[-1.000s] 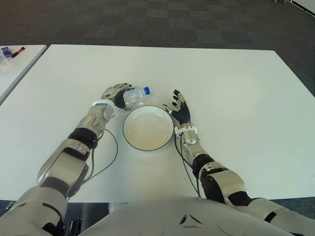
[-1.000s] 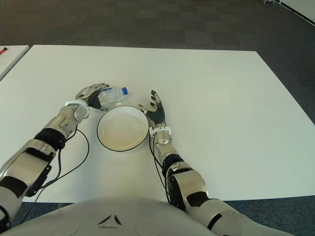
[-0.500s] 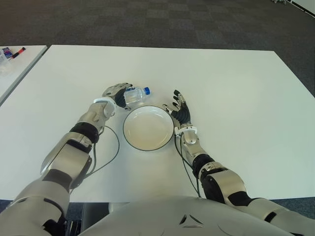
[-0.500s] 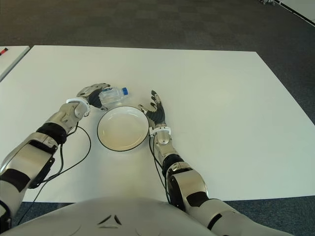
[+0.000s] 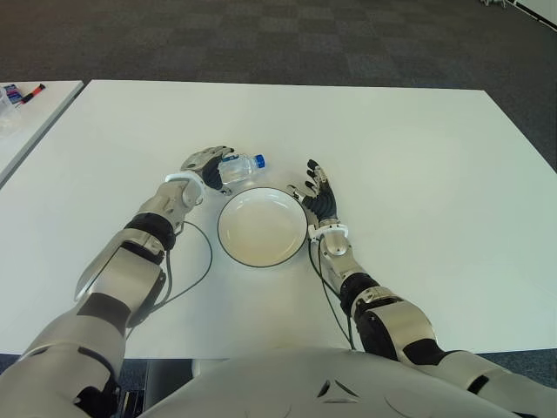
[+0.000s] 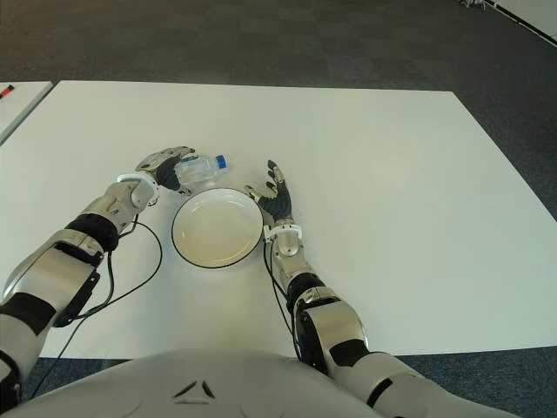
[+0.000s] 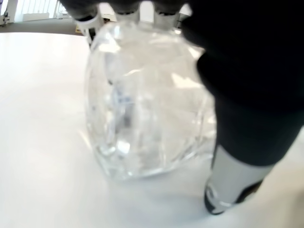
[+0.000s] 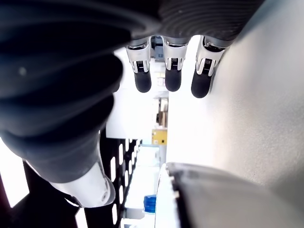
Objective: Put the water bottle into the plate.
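In the left eye view, the water bottle lies on its side on the white tabletop, just beyond the far-left rim of the plate, blue cap pointing toward the right robot hand. The left robot hand is wrapped over the bottle's base end. The right robot hand stands just beside the plate's right rim, fingers extended and holding nothing. A black cable loops on the tabletop left of the plate.

The right eye view shows the same layout, the plate's bowl bare.

The left wrist view adds what the eyes cannot: the clear, crinkled bottle fills the palm, fingertips curling over its far side, thumb pressed beside it, the bottle's underside on the tabletop.

The right wrist view shows three straight fingertips grasping nothing, with the room's far background beyond them.
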Robot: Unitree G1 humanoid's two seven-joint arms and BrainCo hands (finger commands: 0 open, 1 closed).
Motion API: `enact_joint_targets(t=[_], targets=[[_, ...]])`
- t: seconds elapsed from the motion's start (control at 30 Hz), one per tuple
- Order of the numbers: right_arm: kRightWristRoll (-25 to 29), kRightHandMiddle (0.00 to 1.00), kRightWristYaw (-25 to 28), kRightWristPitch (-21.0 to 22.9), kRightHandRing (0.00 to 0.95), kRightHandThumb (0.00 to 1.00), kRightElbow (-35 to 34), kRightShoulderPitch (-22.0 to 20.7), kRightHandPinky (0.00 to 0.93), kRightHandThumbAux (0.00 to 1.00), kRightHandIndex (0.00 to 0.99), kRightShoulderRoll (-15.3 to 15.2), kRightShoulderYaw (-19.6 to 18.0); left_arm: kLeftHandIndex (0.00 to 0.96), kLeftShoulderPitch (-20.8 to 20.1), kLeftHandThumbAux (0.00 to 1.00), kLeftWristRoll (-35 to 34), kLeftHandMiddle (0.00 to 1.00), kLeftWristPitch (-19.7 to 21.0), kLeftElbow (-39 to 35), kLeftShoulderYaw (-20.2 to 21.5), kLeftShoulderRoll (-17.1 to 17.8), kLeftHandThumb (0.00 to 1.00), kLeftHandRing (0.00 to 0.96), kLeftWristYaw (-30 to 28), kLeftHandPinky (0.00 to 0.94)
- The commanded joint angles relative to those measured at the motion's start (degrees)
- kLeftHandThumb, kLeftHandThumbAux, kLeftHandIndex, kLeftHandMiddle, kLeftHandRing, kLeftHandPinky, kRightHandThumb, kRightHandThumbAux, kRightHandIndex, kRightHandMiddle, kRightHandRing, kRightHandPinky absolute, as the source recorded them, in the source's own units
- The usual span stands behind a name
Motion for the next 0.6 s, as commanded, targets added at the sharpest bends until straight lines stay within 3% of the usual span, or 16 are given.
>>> enact_joint_targets(t=[0.03, 0.6], targets=[[0.3, 0.051, -0.4, 3.8, 0.065, 0.039, 3.2, 0.5, 0.118, 0.847, 0.055, 8.2, -0.2, 0.0, 2.2, 0.914, 1.0, 0.0, -0.2, 3.6, -2.2, -1.6, 0.0, 0.0, 0.0, 0.062], [0.2, 0.058, -0.2, 4.0, 0.071, 0.04, 3.5, 0.4, 0.119, 0.852, 0.057, 8.0, 0.2, 0.0, 0.6, 0.909, 1.5, 0.0, -0.5, 6.4, -4.1, -2.4, 0.0, 0.0, -0.6, 0.062]])
